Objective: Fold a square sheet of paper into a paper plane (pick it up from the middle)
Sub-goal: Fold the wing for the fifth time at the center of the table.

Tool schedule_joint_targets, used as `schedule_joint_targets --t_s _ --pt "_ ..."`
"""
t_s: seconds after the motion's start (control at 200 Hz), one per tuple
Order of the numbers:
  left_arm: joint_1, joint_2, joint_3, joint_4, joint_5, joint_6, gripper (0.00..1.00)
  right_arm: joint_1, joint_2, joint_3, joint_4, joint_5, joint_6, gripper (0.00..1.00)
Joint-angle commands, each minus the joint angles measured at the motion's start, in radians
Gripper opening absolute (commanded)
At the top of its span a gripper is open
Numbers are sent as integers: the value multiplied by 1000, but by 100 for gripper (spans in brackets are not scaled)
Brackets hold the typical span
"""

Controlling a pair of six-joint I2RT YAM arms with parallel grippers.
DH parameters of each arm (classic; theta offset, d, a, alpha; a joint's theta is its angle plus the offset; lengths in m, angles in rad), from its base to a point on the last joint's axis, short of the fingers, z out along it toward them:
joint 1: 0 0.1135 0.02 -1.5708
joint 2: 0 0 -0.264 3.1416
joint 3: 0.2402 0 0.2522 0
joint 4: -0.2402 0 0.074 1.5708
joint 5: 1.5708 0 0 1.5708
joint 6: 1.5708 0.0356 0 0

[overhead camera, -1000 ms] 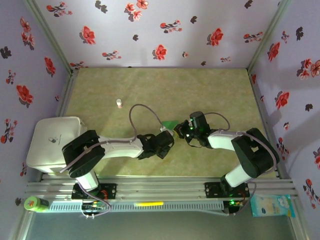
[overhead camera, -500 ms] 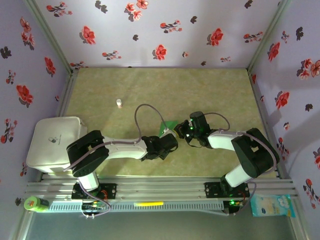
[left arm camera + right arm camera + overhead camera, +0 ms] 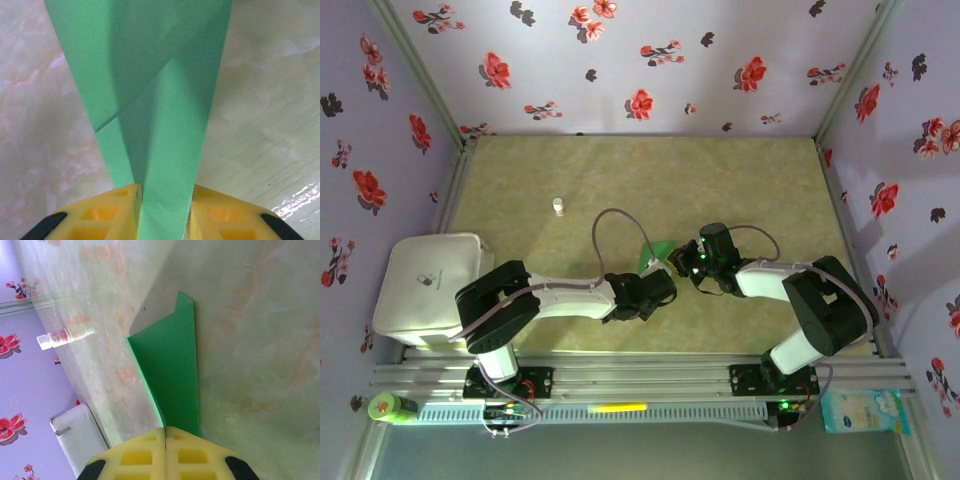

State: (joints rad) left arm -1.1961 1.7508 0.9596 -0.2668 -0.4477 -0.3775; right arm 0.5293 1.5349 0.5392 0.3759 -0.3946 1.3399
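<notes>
Right wrist view: right end effector clamped on green paper, bottle beyond. Left end effector straddles it, grip unclear. Pale tabletop, floral walls.

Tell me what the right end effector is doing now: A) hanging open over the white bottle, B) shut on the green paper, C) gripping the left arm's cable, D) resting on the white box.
B: in the right wrist view the right end effector has its yellow pads pressed together, with the green paper sticking out from between them.
</notes>
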Motion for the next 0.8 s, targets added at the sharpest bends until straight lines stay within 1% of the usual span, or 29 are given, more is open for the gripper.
schedule_joint_targets --t_s 0.0,0.36,0.42,0.49,0.595,0.675,0.795 --pt "-8 6 19 -13 -41 11 25 5 -21 4 3 15 11 0" --pt "-9 3 18 -14 -42 14 15 5 -22 2 1 14 8 2" --pt "-8 4 18 -12 -42 14 13 5 -25 2 1 15 2 4" --pt "-8 7 18 -12 -43 14 11 5 -35 5 -13 16 -14 10" --pt "-7 4 14 -6 -43 6 8 1 -76 24 -132 53 -78 20" --pt "-6 0 11 2 -36 -1 8 -5 -131 48 -288 111 -142 28" --pt "2 -2 8 18 -7 -20 8 -13 -240 78 -503 236 -231 33"
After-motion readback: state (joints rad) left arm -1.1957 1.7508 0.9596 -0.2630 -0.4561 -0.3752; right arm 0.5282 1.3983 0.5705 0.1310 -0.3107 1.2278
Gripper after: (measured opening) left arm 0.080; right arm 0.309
